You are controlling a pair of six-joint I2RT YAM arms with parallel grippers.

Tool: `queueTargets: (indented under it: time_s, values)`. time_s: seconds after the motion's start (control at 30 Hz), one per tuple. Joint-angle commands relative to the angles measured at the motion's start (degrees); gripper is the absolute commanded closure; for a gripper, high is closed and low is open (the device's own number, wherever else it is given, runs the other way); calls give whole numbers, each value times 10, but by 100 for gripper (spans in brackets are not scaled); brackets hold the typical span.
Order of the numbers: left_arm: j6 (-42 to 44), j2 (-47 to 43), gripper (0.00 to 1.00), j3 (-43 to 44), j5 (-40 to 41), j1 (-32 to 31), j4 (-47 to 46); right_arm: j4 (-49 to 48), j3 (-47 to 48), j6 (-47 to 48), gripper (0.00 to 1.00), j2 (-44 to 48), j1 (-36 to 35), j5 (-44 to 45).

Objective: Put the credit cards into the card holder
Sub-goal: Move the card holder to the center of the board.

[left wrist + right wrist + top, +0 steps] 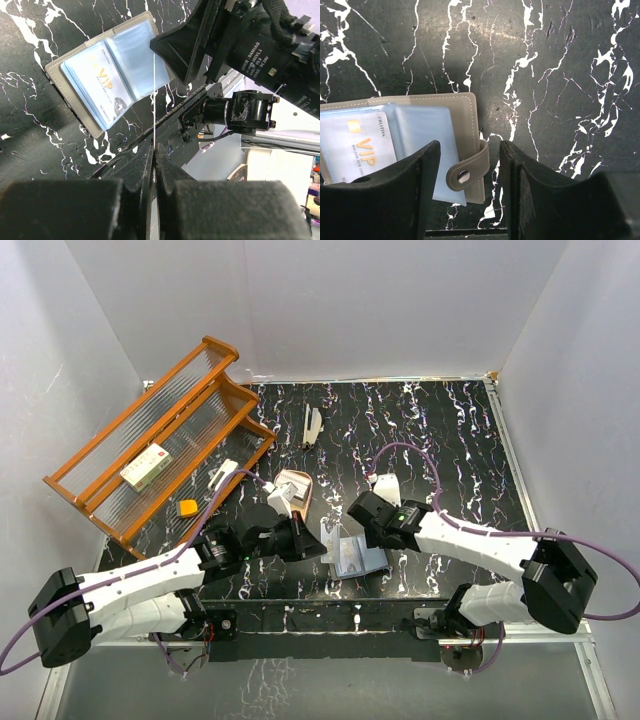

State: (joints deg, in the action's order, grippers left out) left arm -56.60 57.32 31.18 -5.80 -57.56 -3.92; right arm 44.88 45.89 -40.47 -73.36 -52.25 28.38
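Step in hand: insertion of one card, not yet begun.

- Tray (297, 483): tan, on the counter (440, 430) just behind the left arm's wrist. It holds pale items that are too small to identify.
- Left tool (154, 147): fingers pinched together on a single card (154, 100). The card is seen edge-on as a thin white line and stands straight out from the tips. It is in the air above the counter, and its free edge points toward the holder without touching it.
- Holder (131, 59): lies open and flat on the counter between the two tools. One bluish sleeve on the side away from the snap already carries a VIP card (95, 82). The sleeve next to it looks empty.
- Right tool (468, 150): fingers partly open, one on each side of the snap tab (465, 172) at the holder's edge. I cannot tell whether either finger presses on the holder.

Judgement on the next move:
- The card's edge has to be turned flat to the sleeve mouth, then slid in along the sleeve.
- The sleeve mouth is thin and slack, so the holder probably needs pinning, and the right tool is placed to do that.
- Risks are the card catching on the sleeve lip, or the holder skating across the counter.
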Motion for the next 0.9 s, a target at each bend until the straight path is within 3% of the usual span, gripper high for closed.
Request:
queueTargets:
  time_s: [0.0, 0.2, 0.43, 0.63, 0.87]
  values:
    - [4, -21, 100, -4, 12, -2, 3, -44, -11, 15, 54, -5, 20, -11]
    - [12, -36, 100, 0, 26, -1, 36, -85, -34, 1, 64, -19, 22, -57]
    - [38, -31, 100, 72, 86, -1, 193, -131, -67, -15, 69, -36, 22, -117]
    - [32, -45, 100, 43, 64, -1, 159, -203, -85, 1, 73, -31, 14, -178]
    - [36, -18, 100, 66, 54, -1, 161, -178, -68, 14, 76, -17, 13, -162]
